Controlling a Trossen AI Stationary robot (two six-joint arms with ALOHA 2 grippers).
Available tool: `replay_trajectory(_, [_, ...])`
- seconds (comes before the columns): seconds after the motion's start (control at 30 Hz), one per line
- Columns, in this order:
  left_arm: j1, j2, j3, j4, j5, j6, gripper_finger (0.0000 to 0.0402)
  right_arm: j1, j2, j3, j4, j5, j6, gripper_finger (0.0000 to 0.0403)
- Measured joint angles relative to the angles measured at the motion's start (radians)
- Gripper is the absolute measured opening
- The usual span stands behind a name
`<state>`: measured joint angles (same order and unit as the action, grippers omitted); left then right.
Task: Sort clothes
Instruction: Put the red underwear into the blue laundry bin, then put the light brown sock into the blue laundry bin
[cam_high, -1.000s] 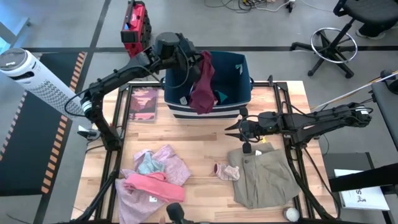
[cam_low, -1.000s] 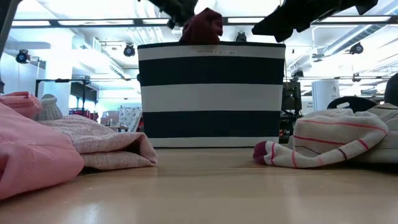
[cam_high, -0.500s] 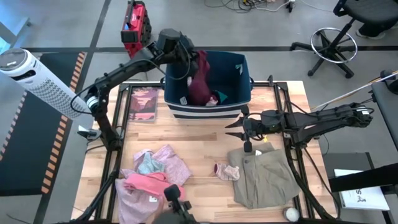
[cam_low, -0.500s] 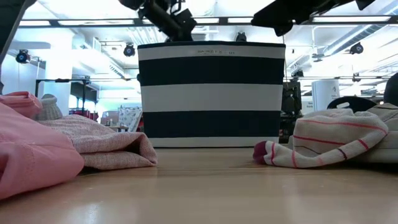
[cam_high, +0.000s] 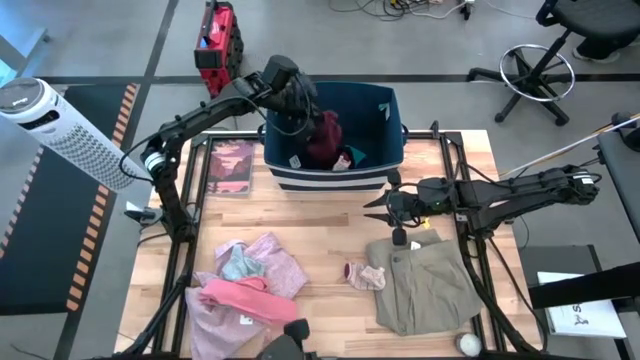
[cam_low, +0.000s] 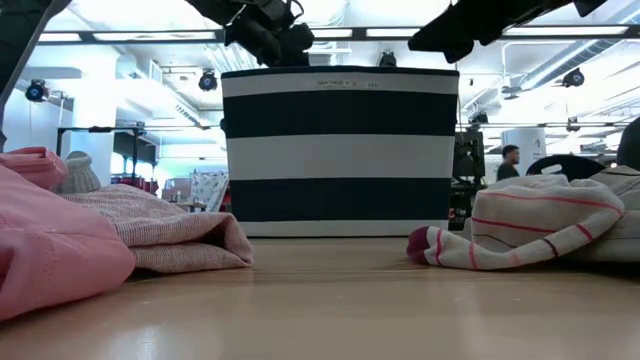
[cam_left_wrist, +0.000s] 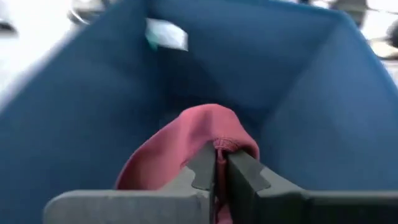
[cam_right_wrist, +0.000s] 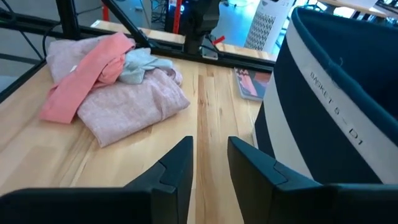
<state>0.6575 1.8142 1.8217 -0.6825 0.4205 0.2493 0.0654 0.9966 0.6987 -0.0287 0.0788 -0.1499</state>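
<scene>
Small lettering runs along the striped bin's (cam_right_wrist: 336, 81) white top band, too blurred to read

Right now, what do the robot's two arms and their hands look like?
Both arms are dark, nearly black, built from thin tubes joined by chunky round joints. The left arm has a pale ring near its lower joint, and cables trail at its base. The left hand has two flat, blocky dark fingers with squared tips. The right hand looks the same: two dark, angular fingers on a wide black bar.

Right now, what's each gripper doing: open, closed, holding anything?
Left gripper: closed on the maroon garment, inside the navy bin.
Right gripper: open, empty, above the table in front of the bin.
</scene>
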Motion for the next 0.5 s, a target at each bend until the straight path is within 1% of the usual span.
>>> replay_trajectory(0.1, [-0.021,0.000,0.000,-0.072,0.002,0.003,0.0032,0.000,0.000,0.000,-0.021,-0.009,0.000,0.0099])
replay_trajectory(0.2, [-0.048,0.000,-0.001,-0.107,-0.043,0.025,0.0065,0.002,0.000,0.000,-0.053,-0.010,0.006,0.0117])
replay_trajectory(0.3, [-0.084,0.000,-0.001,-0.113,-0.092,0.040,0.0107,0.014,0.000,0.000,-0.084,-0.046,0.042,0.0138])
replay_trajectory(0.37, [-0.110,0.000,-0.001,-0.113,-0.097,0.041,0.0139,0.031,0.000,0.000,-0.099,-0.080,0.069,0.0155])
replay_trajectory(0.43, [-0.136,-0.001,-0.001,-0.112,-0.102,0.042,0.0171,0.055,0.005,0.000,-0.108,-0.088,0.090,0.0171])
replay_trajectory(0.5, [-0.163,-0.002,-0.001,-0.113,-0.148,0.046,0.0201,0.080,0.010,0.000,-0.138,-0.088,0.106,0.0185])
